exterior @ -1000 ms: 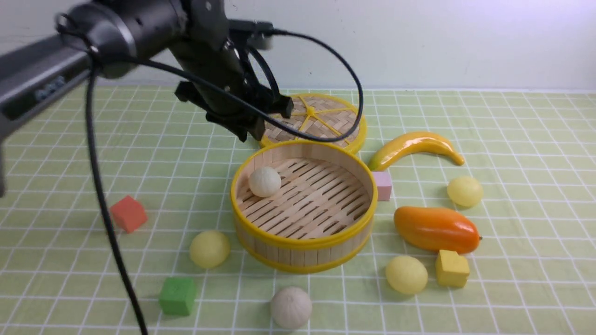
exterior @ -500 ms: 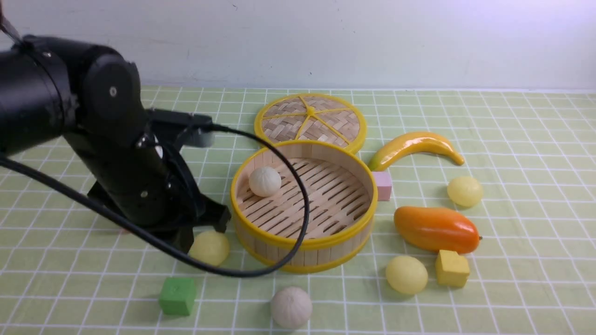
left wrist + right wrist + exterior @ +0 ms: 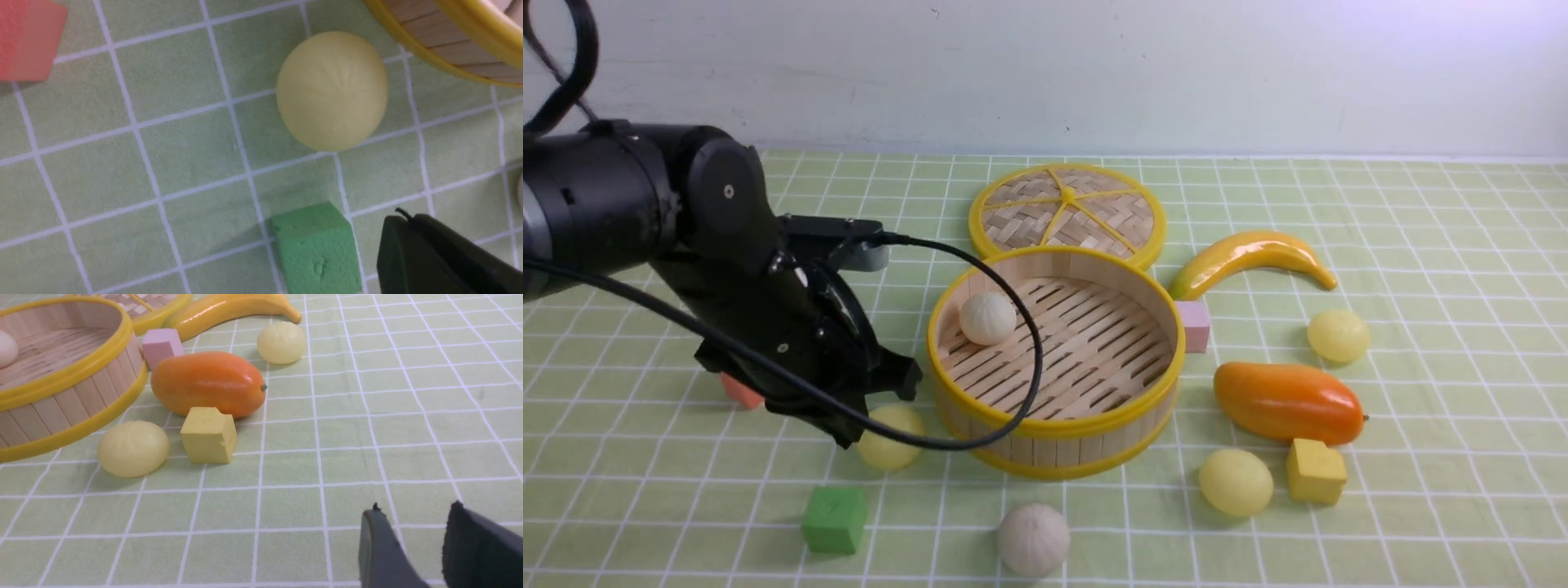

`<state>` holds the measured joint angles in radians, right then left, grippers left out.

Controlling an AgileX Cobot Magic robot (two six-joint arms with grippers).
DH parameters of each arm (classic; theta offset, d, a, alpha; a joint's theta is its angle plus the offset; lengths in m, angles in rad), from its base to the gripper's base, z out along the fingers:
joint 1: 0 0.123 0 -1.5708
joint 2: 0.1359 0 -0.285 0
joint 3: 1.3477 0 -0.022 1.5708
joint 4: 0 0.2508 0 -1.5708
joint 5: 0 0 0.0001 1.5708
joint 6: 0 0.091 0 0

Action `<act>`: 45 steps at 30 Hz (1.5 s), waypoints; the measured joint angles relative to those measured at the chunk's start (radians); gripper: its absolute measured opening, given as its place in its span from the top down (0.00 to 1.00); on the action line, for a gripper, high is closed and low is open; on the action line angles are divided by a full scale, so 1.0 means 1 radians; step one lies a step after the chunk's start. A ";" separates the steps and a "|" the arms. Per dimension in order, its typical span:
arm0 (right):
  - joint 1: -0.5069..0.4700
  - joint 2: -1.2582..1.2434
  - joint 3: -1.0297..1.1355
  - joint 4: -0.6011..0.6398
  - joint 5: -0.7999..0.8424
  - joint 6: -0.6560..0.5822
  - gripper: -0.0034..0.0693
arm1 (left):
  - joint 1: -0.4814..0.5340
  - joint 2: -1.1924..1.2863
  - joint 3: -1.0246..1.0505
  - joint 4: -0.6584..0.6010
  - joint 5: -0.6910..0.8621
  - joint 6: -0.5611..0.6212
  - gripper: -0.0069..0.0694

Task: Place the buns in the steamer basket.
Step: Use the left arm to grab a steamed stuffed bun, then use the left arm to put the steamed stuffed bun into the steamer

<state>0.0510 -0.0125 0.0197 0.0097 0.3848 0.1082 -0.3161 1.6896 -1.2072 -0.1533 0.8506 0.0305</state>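
Observation:
The steamer basket (image 3: 1055, 425) stands mid-table with one off-white bun (image 3: 987, 318) on its slats. A second off-white bun (image 3: 1033, 539) lies in front of it. Pale yellow buns lie at the basket's left (image 3: 894, 445), front right (image 3: 1236, 482) and far right (image 3: 1338, 335). My left gripper (image 3: 848, 437) hangs low just left of the left yellow bun (image 3: 331, 90), shut with nothing in it (image 3: 402, 218) and apart from the bun. My right gripper (image 3: 412, 516) is open and empty over bare cloth; the front view does not show it.
A woven lid (image 3: 1066, 212) lies behind the basket. A banana (image 3: 1250, 257), pink cube (image 3: 1194, 325), orange mango (image 3: 1286, 402) and yellow cube (image 3: 1315, 471) lie to the right. A green cube (image 3: 834, 518) and a half-hidden red cube (image 3: 737, 392) are on the left.
My left arm swung from above the lid down to the basket's near-left side beside the yellow bun, and its jaws shut. The buns have not moved.

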 joint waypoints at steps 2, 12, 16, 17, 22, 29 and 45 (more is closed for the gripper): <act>0.000 0.000 0.000 0.000 0.000 0.000 0.62 | 0.001 0.016 0.000 -0.013 -0.022 0.013 0.89; 0.000 0.000 0.000 0.000 0.000 0.000 0.62 | 0.000 0.070 -0.001 0.015 -0.173 0.025 0.58; 0.000 0.000 0.000 0.000 0.000 0.000 0.62 | 0.000 0.108 -0.001 0.015 -0.190 0.025 0.55; 0.000 0.000 0.000 0.000 0.000 0.000 0.62 | 0.000 0.118 -0.001 0.015 -0.193 0.025 0.55; 0.000 0.000 0.000 0.000 0.000 0.000 0.62 | 0.000 0.158 -0.001 0.015 -0.204 0.025 0.54; 0.000 0.000 0.000 0.000 0.000 0.000 0.62 | 0.000 0.168 -0.003 0.018 -0.221 0.025 0.68; 0.000 0.000 0.000 0.000 0.000 0.000 0.62 | -0.057 -0.052 -0.106 -0.057 -0.043 0.062 0.93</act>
<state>0.0510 -0.0125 0.0197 0.0097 0.3848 0.1082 -0.3728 1.6376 -1.3128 -0.2103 0.8080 0.0929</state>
